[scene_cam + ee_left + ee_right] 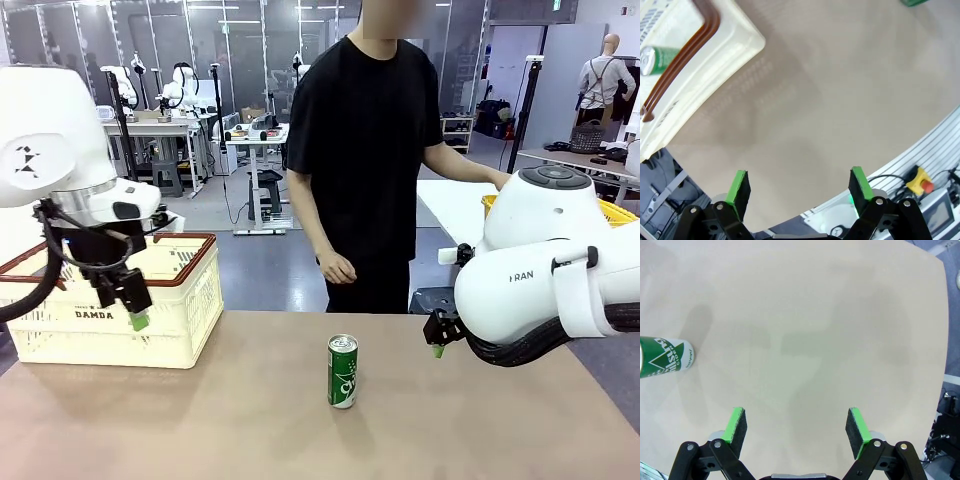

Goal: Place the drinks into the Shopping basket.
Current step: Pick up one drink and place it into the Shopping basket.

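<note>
One green drink can (343, 371) stands upright on the brown table, near the middle. It also lies at the left edge of the right wrist view (665, 357) and at the top edge of the left wrist view (914, 2). The Shopping basket (60, 335), cream with a brown-red rim, sits at the table's left end. Inside it lies another green can (657, 57). My left gripper (135, 305) hangs open just in front of the basket's right side, its fingers (740, 187) holding nothing. My right gripper (437, 340) is open and holds nothing, hovering above the table to the right of the standing can.
A person in black stands at the far side, one hand (340, 268) hanging, the other arm reaching right toward a yellow mesh basket (620, 212). Bare tabletop (805, 330) lies under the right gripper. The table's near edge and a control box (920, 182) show under the left gripper.
</note>
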Controlling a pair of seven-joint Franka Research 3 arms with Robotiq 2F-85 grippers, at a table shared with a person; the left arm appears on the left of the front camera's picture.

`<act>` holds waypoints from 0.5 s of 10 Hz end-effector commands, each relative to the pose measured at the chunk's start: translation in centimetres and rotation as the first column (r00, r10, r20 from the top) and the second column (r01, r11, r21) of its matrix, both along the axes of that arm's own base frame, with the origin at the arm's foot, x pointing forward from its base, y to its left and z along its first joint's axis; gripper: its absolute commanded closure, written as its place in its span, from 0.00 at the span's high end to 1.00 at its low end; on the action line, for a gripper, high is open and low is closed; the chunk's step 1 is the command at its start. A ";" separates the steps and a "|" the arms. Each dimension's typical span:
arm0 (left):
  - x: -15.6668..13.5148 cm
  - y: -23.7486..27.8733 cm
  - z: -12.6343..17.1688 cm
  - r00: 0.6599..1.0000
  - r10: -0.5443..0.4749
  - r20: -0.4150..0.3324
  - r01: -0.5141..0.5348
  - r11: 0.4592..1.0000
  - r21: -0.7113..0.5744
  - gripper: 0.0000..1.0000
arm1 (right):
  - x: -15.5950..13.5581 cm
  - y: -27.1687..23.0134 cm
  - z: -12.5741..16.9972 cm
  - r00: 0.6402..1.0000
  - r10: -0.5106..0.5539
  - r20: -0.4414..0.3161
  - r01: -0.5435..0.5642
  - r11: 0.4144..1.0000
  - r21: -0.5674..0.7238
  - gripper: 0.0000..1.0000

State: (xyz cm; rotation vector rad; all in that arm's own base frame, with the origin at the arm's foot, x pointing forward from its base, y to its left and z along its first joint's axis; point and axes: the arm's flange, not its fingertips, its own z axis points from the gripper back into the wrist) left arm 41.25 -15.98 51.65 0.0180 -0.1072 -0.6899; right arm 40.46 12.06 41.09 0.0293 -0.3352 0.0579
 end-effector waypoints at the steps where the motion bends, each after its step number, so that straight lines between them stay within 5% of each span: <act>1: -0.7 -4.9 1.0 1.000 -0.003 0.025 0.004 0.998 -0.056 1.00 | 0.0 -0.1 -0.2 1.000 0.006 0.007 -0.006 1.000 -0.007 1.00; 5: 1.5 -18.4 1.7 0.993 -0.094 0.069 0.102 0.987 -0.122 1.00 | 0.0 -0.1 -0.2 1.000 0.006 0.007 -0.006 1.000 -0.007 1.00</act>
